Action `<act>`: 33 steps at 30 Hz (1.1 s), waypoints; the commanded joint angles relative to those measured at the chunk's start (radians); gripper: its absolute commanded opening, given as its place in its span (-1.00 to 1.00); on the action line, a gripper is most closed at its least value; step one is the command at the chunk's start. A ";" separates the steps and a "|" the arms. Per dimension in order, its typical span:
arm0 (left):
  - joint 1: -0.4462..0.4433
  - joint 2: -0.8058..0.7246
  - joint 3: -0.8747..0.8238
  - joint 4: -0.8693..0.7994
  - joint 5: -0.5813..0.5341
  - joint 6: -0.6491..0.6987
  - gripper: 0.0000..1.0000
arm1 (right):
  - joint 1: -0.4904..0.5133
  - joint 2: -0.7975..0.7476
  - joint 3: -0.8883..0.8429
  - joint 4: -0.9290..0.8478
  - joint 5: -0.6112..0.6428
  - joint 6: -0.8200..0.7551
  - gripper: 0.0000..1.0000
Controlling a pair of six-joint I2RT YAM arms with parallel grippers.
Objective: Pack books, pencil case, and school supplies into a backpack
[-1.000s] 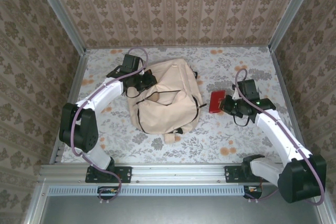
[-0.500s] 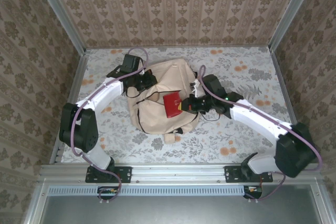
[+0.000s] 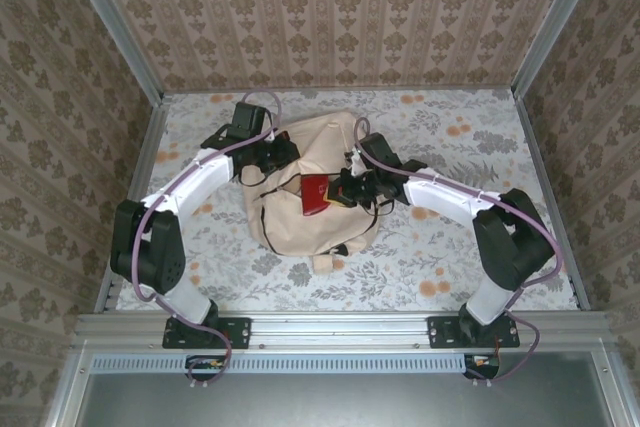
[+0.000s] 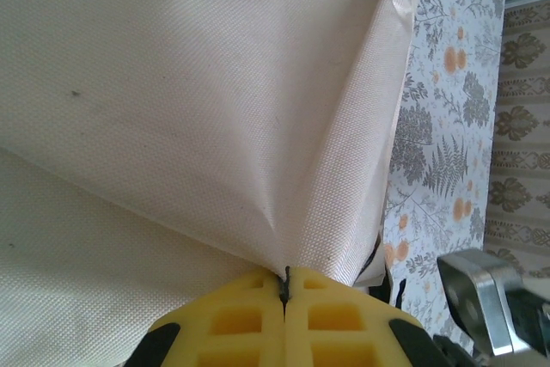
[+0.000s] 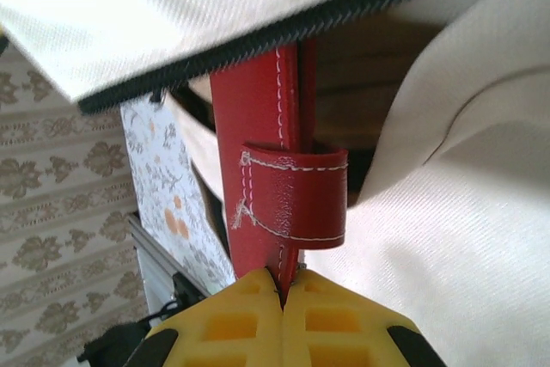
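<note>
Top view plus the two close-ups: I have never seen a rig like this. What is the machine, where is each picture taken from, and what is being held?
These are two robot arms bolted at the near edge of a table with a flowered cover. The wide picture comes from a fixed camera above and behind them. Each close-up comes from a camera on one arm's wrist, so that arm's yellow fingertips sit at the bottom. A cream backpack lies on the table. The left pincer is shut on a fold of the backpack's fabric. The right pincer is shut on a red pouch, whose far end reaches under the bag's zipper edge.
</note>
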 commanded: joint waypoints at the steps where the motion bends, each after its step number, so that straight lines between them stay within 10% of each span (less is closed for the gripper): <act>1: -0.009 -0.059 0.023 -0.014 0.056 0.032 -1.00 | -0.025 0.012 0.026 0.042 0.083 0.048 -0.95; 33: -0.072 0.027 0.086 0.023 0.109 -0.014 -1.00 | -0.024 -0.026 -0.098 0.337 0.259 0.175 -1.00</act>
